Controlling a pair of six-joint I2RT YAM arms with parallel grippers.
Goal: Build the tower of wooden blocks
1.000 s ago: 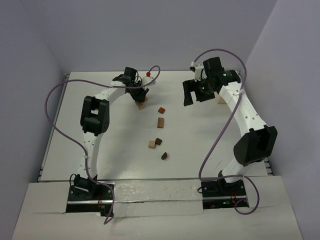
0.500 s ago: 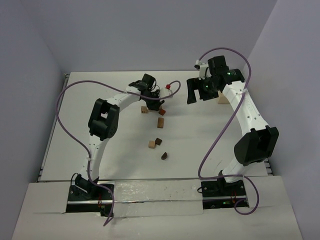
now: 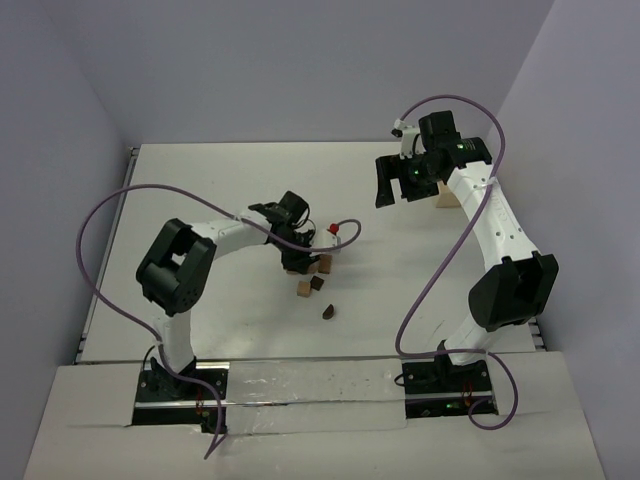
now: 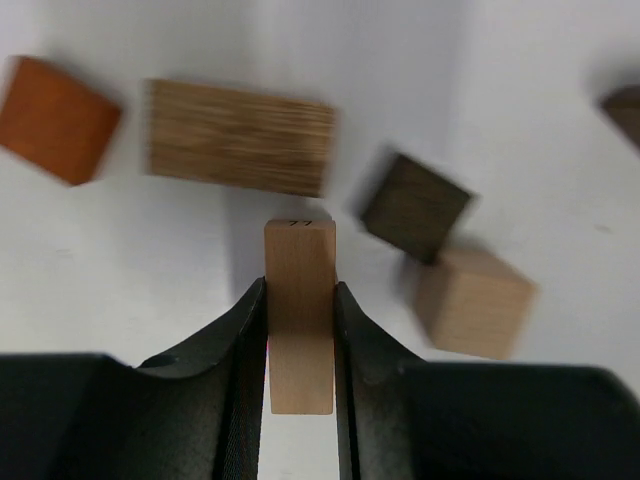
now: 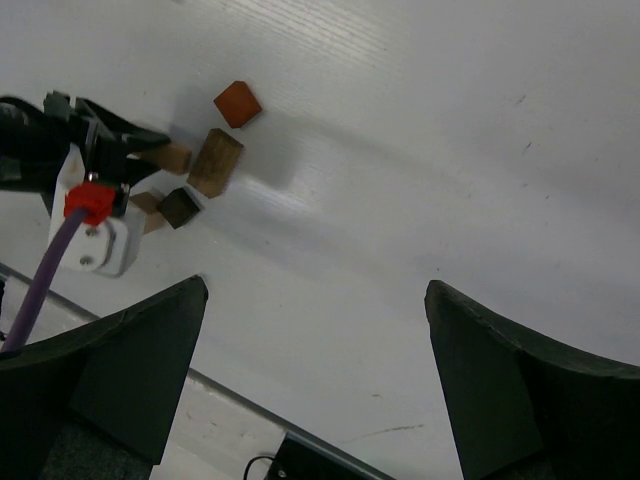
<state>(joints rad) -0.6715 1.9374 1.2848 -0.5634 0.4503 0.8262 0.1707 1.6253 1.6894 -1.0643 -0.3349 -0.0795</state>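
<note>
Fingers (image 4: pixel 243 345) of my left gripper (image 4: pixel 300 295) are pinching a light tan wooden block (image 4: pixel 299 265), its long side running left to right; my right gripper (image 5: pixel 315 375) is gaping wide.

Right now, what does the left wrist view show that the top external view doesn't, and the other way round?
Only the left wrist: the left gripper with its jaws shut on the sides of a light tan block, whose end sticks out past the fingertips.
Only the top external: the right gripper, open and hanging far from the blocks, and a pale wood piece beside that arm.
Both: the loose dark cube and tan cube, lying next to each other.
</note>
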